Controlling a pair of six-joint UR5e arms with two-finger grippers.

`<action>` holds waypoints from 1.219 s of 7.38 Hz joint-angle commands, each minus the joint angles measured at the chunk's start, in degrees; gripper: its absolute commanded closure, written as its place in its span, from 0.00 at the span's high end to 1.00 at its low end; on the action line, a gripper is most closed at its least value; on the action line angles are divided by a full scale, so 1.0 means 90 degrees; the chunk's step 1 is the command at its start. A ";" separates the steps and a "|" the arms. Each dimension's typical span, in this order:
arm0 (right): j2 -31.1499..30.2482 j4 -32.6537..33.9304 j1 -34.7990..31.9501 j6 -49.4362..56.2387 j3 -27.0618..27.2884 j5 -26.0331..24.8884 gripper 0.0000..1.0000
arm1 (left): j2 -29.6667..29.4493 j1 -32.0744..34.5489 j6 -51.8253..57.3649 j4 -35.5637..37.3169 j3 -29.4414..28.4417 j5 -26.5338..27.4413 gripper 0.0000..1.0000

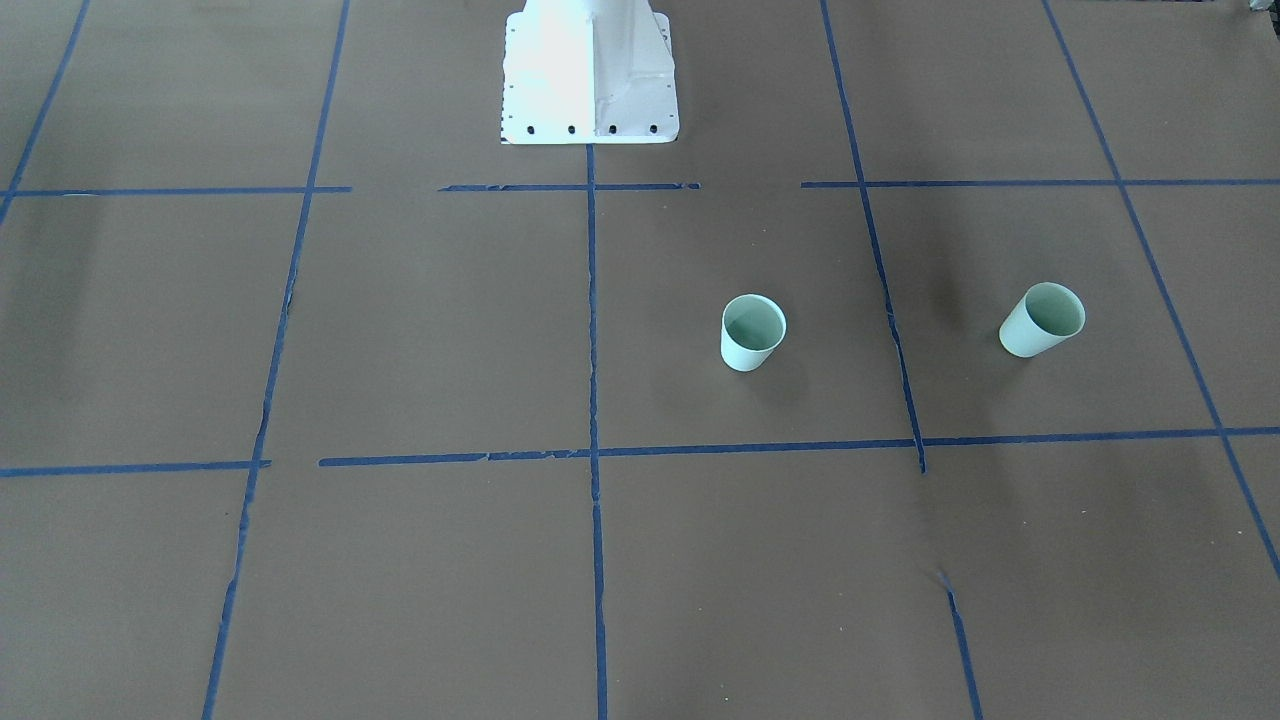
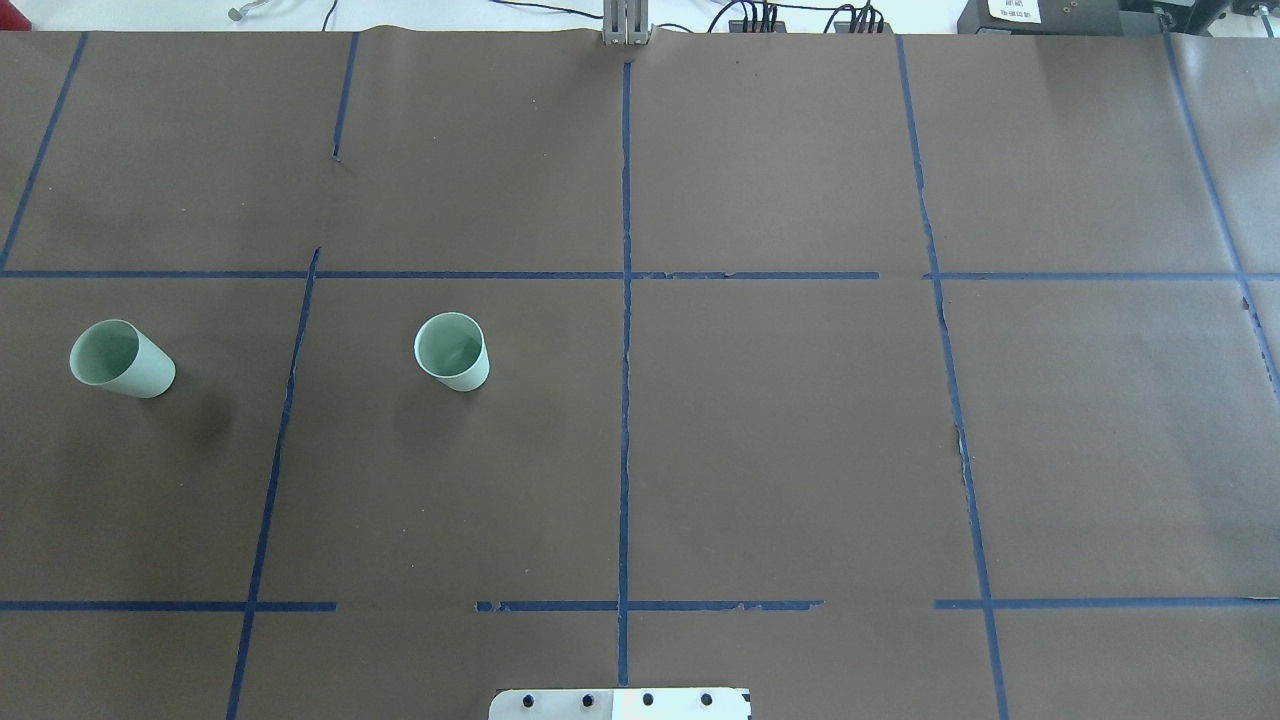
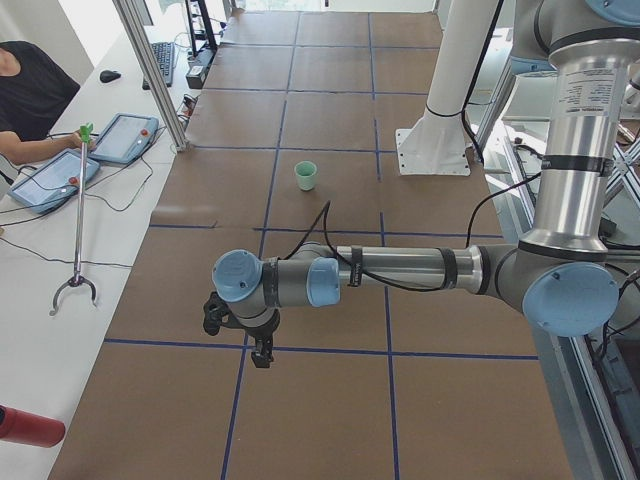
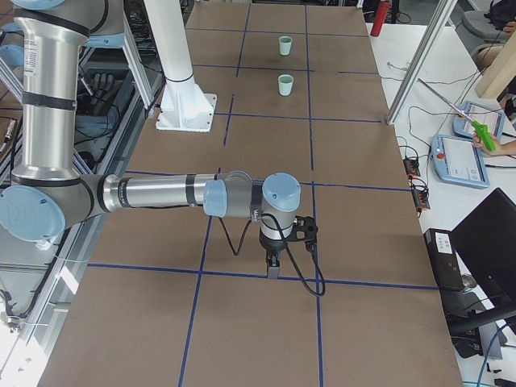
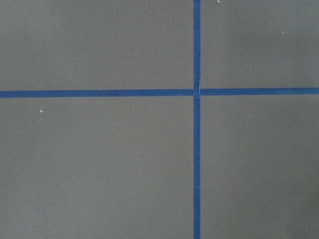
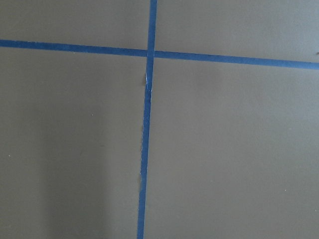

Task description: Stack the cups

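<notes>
Two pale mint-green cups stand upright and apart on the brown paper, on my left half of the table. One cup (image 2: 122, 359) (image 1: 1041, 319) is near the left edge. The other cup (image 2: 452, 351) (image 1: 752, 332) (image 3: 306, 176) is nearer the middle. Both show far off in the exterior right view, the nearer cup (image 4: 285, 84) and the farther cup (image 4: 285, 46). My left gripper (image 3: 262, 355) shows only in the exterior left view, pointing down above the paper. My right gripper (image 4: 274, 270) shows only in the exterior right view, also pointing down. I cannot tell whether either is open. Both wrist views show only paper and tape.
Blue tape lines (image 2: 625, 300) grid the brown paper. The white robot pedestal (image 1: 590, 75) (image 2: 620, 703) stands at the table's robot side. An operator's side table holds tablets (image 3: 50, 180) and a grabber stick (image 3: 78, 215). A red object (image 3: 25, 425) lies at the near left corner.
</notes>
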State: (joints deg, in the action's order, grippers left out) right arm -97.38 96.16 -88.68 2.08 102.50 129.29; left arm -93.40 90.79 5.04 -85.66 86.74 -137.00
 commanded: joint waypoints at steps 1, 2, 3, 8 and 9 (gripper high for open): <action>0.0000 0.0000 0.0000 0.0003 -0.0002 0.0000 1.00 | 0.0036 0.0000 0.0055 -0.0004 0.0136 -0.0022 1.00; 0.0000 0.0000 0.0000 0.0003 0.0008 0.0000 1.00 | 0.0007 0.0000 0.0055 -0.0004 0.0282 0.0036 1.00; 0.0000 0.0009 0.0000 0.0003 -0.0002 0.0000 1.00 | -0.0042 0.0000 0.0046 -0.0023 0.0284 0.0027 1.00; 0.0000 0.0009 0.0000 0.0003 -0.0002 0.0000 1.00 | 0.0366 -0.1111 -0.2799 -0.1511 0.1152 0.0114 1.00; 0.0000 0.0000 0.0000 0.0003 -0.0002 0.0000 1.00 | 0.0445 -0.1510 -0.3550 -0.2049 0.1153 0.0134 1.00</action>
State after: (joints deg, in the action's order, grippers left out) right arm -97.38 96.19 -88.68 2.11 102.48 129.29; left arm -90.80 81.11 -18.80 -97.65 96.70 -136.01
